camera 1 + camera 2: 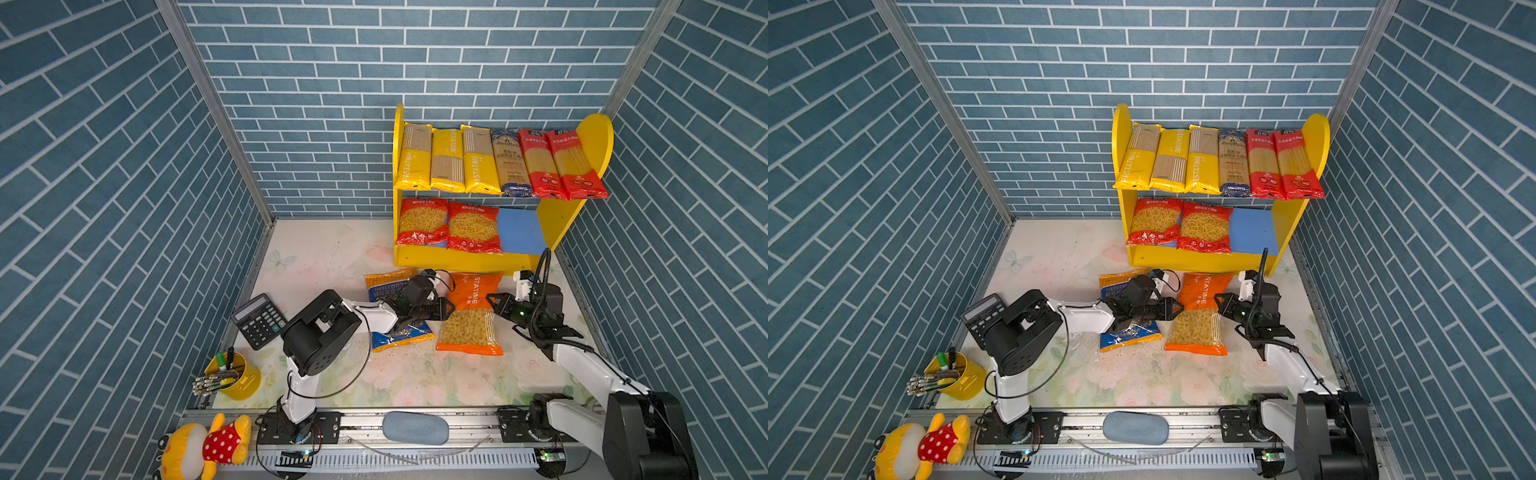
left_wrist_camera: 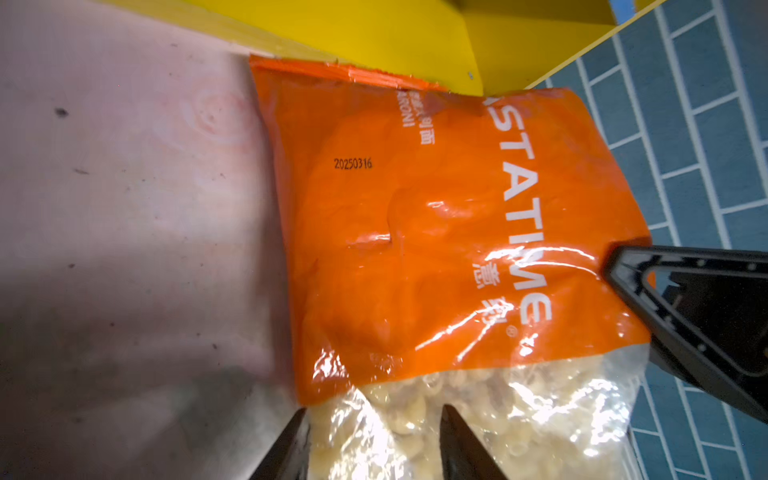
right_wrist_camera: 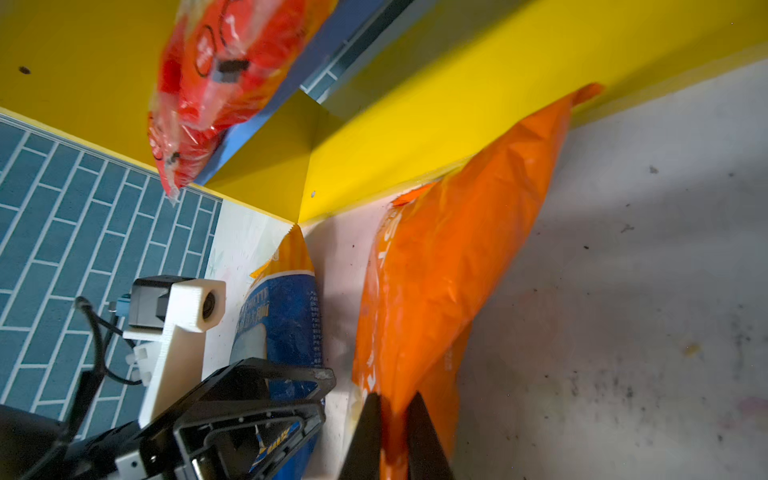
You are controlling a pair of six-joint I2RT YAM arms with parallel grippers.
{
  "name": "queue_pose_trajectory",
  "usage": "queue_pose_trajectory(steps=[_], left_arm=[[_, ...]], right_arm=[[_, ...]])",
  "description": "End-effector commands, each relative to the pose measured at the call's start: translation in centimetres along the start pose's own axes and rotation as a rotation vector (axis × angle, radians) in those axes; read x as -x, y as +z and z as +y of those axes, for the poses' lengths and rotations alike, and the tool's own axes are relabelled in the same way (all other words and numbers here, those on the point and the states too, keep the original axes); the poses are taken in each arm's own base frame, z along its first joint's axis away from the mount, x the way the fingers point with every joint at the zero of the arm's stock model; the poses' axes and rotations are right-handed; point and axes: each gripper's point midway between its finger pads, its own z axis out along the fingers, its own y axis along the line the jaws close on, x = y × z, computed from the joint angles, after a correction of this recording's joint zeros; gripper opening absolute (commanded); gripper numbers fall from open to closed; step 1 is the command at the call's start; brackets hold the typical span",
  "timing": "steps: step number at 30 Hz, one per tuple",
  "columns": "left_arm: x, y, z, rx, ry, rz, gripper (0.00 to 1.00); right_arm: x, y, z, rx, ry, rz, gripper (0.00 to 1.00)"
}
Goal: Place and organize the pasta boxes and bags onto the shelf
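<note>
Our right gripper (image 3: 395, 409) is pinched shut on the edge of the orange bag (image 1: 471, 320), with the film caught between its tips. Our left gripper (image 2: 374, 411) straddles the opposite edge at the clear part, jaws apart; we cannot tell whether they press it. The bag lies tilted on the table (image 1: 332, 257), its top touching the yellow base of the shelf (image 1: 465, 262). Beside it, under our left arm, lies the blue ORECCHIETTE bag (image 1: 384, 286). Six long packs (image 1: 498, 162) lie along the shelf's top; two red bags (image 1: 424, 222) sit on the blue lower board (image 1: 519, 230).
</note>
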Motion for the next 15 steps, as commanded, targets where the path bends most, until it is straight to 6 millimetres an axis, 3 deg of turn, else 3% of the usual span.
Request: queue_pose_trajectory(steps=[1, 7, 15], left_arm=[[1.1, -1.6, -1.8, -0.057, 0.03, -0.037, 0.53], [1.4, -3.3, -2.6, -0.088, 0.048, -0.057, 0.57], [1.6, -5.1, -3.6, -0.183, 0.058, -0.101, 0.66]], right_arm=[[0.8, -1.3, 1.4, 0.026, -0.078, -0.056, 0.0], [1.5, -3.3, 4.5, 0.063, -0.164, -0.085, 0.0], [3.2, -6.4, 10.7, 0.216, -0.274, -0.116, 0.0]])
